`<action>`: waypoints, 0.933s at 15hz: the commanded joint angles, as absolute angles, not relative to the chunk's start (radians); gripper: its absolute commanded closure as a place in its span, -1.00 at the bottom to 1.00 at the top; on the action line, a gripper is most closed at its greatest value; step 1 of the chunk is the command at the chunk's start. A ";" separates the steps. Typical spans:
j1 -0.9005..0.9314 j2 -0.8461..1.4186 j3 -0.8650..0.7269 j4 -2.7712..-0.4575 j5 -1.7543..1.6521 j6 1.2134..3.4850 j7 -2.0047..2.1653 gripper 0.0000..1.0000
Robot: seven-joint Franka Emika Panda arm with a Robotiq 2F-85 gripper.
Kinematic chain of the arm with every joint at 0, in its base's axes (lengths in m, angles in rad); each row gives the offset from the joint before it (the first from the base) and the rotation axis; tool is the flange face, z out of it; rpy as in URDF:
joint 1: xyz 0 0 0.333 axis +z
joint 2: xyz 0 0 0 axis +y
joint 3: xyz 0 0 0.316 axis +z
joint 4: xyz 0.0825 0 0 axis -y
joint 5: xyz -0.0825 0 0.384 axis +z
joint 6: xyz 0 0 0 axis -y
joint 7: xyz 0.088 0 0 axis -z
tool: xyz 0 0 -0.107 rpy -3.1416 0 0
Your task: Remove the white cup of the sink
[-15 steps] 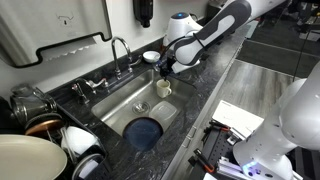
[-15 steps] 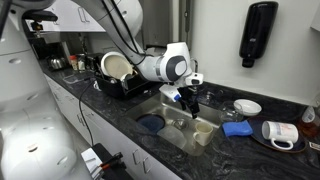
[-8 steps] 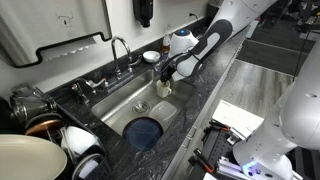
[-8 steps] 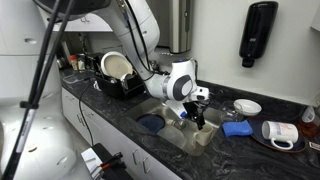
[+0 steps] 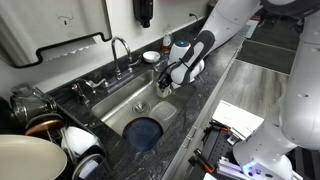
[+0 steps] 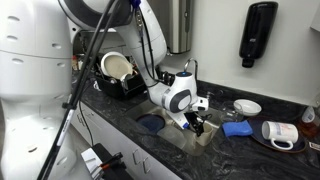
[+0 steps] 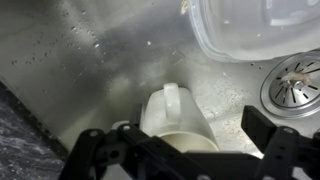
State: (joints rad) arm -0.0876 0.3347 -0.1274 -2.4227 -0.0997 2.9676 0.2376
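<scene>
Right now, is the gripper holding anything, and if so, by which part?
Nothing is held yet. The gripper is open, its fingers standing on either side of the white cup.

In an exterior view the camera sits high past one end of the sink (image 5: 125,100), looking along it. In an exterior view the sink (image 6: 212,132) is faced frontally. Wrist view looks down, close inside the shared basin.

Tool (image 7: 178,130) low, jaws wide apart.

The white cup (image 7: 172,108) sits in the sink (image 5: 115,105), near one end wall, between the spread fingers of the gripper (image 5: 166,86); a shallow bowl (image 5: 145,132) lies at the sink's opposite end, and the faucet (image 5: 124,50) stands behind the sink
</scene>
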 commanded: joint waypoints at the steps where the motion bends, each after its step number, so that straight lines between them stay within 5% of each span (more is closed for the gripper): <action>1: -0.108 0.392 -0.098 -2.378 -0.032 2.981 0.134 -1.00; 9: -0.139 0.481 -0.073 -2.296 -0.002 2.945 0.078 -1.00; 10: -0.156 0.487 -0.053 -2.291 0.010 2.945 0.056 -0.50; 14: -0.201 0.504 -0.010 -2.277 0.048 2.941 -0.005 -0.02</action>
